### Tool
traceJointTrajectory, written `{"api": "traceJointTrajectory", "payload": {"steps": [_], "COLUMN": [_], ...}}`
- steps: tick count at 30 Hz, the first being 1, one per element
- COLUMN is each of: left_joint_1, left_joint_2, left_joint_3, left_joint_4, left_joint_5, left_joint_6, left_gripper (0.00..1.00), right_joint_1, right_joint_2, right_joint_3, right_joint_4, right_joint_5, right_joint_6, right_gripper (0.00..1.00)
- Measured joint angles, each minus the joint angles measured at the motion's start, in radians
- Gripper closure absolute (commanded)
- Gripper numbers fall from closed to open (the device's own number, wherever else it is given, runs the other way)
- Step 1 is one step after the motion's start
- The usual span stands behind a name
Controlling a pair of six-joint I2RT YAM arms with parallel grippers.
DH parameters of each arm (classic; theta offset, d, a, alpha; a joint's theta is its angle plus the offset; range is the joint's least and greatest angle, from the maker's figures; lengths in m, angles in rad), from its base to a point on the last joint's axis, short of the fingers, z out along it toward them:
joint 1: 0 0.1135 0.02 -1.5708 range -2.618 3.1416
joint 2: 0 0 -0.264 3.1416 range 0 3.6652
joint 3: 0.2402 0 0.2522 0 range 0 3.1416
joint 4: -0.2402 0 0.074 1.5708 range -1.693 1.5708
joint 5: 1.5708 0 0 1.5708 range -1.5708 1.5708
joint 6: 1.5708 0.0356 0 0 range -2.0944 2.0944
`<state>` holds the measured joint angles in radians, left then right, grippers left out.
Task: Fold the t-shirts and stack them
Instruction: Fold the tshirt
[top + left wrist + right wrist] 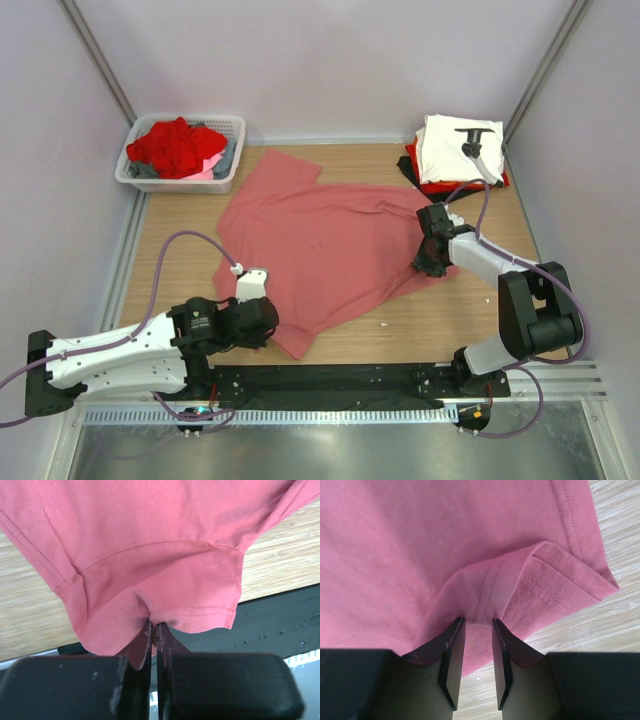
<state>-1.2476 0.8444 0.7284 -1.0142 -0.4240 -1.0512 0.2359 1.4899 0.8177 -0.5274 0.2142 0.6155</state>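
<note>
Top external: left claw (272, 324) low on t-shirt (325, 235)

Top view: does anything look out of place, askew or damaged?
Nothing spilled or damaged. The salmon-pink t-shirt lies skewed and wrinkled across the table, with the left gripper pinching its near end and the right gripper open over its right edge.

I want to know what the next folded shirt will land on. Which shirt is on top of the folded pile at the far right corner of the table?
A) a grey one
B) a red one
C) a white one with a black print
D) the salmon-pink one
C: the white tee with the black print lies uppermost, with edges of a red tee and a black tee showing under it.
</note>
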Motion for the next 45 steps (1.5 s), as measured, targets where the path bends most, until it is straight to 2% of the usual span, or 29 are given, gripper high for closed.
{"api": "traceJointTrajectory", "payload": {"steps": [3, 6, 11, 18, 23, 25, 27, 31, 37, 45], "left_joint_1": [0.000, 0.000, 0.000, 0.000, 0.000, 0.000, 0.000, 0.000, 0.000, 0.000], "left_joint_2": [0.000, 0.000, 0.000, 0.011, 0.017, 0.018, 0.020, 0.023, 0.024, 0.006], "left_joint_3": [0.000, 0.000, 0.000, 0.000, 0.000, 0.000, 0.000, 0.000, 0.000, 0.000], "left_joint_4": [0.000, 0.000, 0.000, 0.000, 0.000, 0.000, 0.000, 0.000, 0.000, -0.004], "left_joint_5": [-0.002, -0.003, -0.002, -0.003, -0.003, -0.003, -0.003, -0.003, 0.003, 0.062], "left_joint_6": [0.000, 0.000, 0.000, -0.001, -0.008, -0.010, -0.011, -0.011, -0.011, -0.027], "left_gripper": [1.00, 1.00, 1.00, 1.00, 1.00, 1.00, 1.00, 1.00, 1.00, 1.00], "right_joint_1": [-0.005, -0.011, -0.025, -0.055, -0.064, -0.065, -0.066, -0.066, -0.068, -0.068], "right_joint_2": [0.002, 0.002, 0.002, 0.003, 0.003, 0.003, 0.002, -0.016, -0.151, -0.554], "right_joint_3": [-0.004, -0.011, -0.023, -0.032, -0.032, -0.029, -0.021, 0.003, 0.014, -0.059], "right_joint_4": [0.008, 0.013, 0.017, 0.035, 0.043, 0.039, 0.025, -0.026, -0.129, -0.268], "right_joint_5": [-0.001, 0.000, 0.000, -0.009, -0.022, -0.024, -0.023, -0.017, 0.001, -0.013], "right_joint_6": [0.000, 0.000, -0.008, -0.021, -0.030, -0.036, -0.041, -0.046, -0.034, 0.121], "right_gripper": [0.65, 0.59, 0.57, 0.74, 0.80, 0.92, 0.99, 0.99, 0.99, 0.99]}}
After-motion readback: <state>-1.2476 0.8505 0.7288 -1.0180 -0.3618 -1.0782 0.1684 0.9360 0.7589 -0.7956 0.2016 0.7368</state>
